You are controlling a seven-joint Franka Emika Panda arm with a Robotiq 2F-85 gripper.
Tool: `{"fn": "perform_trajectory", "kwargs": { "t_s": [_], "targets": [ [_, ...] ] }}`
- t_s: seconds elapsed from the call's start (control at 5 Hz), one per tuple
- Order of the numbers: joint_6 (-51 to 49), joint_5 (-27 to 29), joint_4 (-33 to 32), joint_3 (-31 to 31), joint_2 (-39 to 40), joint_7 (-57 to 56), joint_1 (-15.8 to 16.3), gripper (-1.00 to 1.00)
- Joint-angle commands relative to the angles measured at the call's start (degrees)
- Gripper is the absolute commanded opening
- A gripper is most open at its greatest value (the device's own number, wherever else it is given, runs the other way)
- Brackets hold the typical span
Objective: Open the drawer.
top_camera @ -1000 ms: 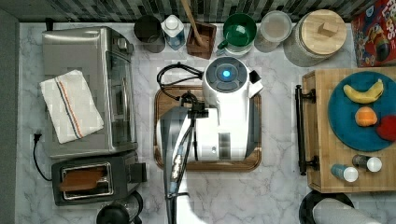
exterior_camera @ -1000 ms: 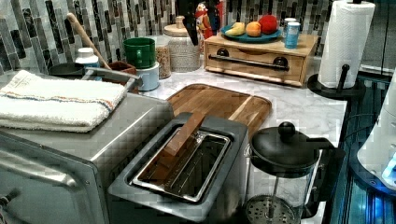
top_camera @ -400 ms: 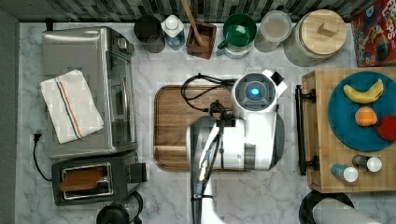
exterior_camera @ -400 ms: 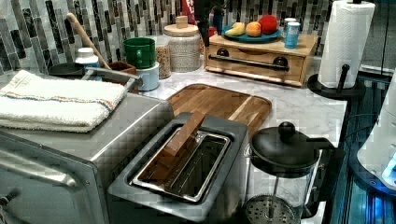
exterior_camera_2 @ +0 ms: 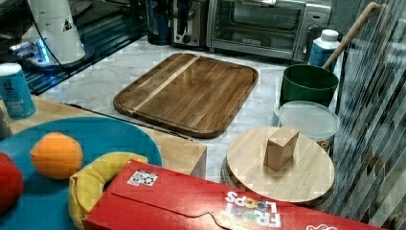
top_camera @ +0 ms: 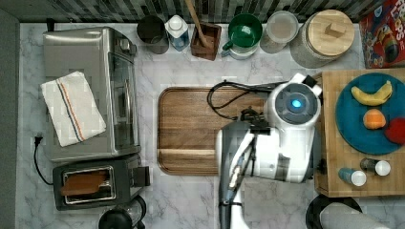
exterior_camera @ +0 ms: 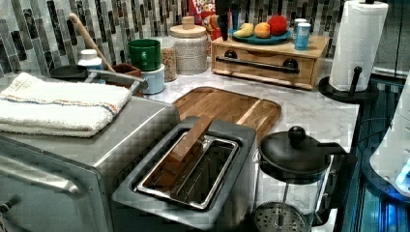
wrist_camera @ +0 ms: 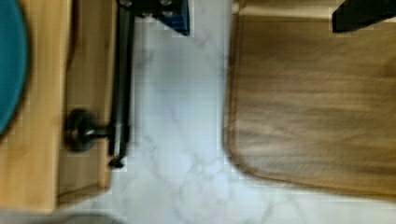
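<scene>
Fingers [wrist_camera: 261, 11] spread wide (holding nothing), one tip over the closed drawer's [exterior_camera: 263, 65] black handle [wrist_camera: 122, 79].

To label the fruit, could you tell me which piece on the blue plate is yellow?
The banana, long and curved; the orange and red fruit beside it on the blue plate are round.

White arm [top_camera: 282, 148], blue light, black cables

counter: white marble [top_camera: 191, 67] | wall: striped tile backsplash [exterior_camera: 29, 34], possibly glass
</scene>
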Motion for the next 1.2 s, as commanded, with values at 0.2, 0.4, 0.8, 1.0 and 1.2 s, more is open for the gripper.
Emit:
{"fn": "perform_trajectory", "kwargs": {
  "t_s": [0.2, 0.4, 0.8, 1.0, 1.2],
  "targets": [
    [4.6, -1.4, -0.3, -4.3, 1.7, -10.3, -3.1, 1.00],
    [6.2, -1.3, -1.5, -3.9, 1.9, -9.9, -3.3, 1.00],
    [13.0, -3.5, -4.8, -2.9, 3.8, -9.5, -5.8, 1.00],
    [16.1, -4.0, -5.8, -3.2, 5.0, -9.1, -6.0, 1.00],
    [20.7, -4.9, -7.1, -3.7, 7.0, -8.0, -6.1, 1.00]
  ]
}}
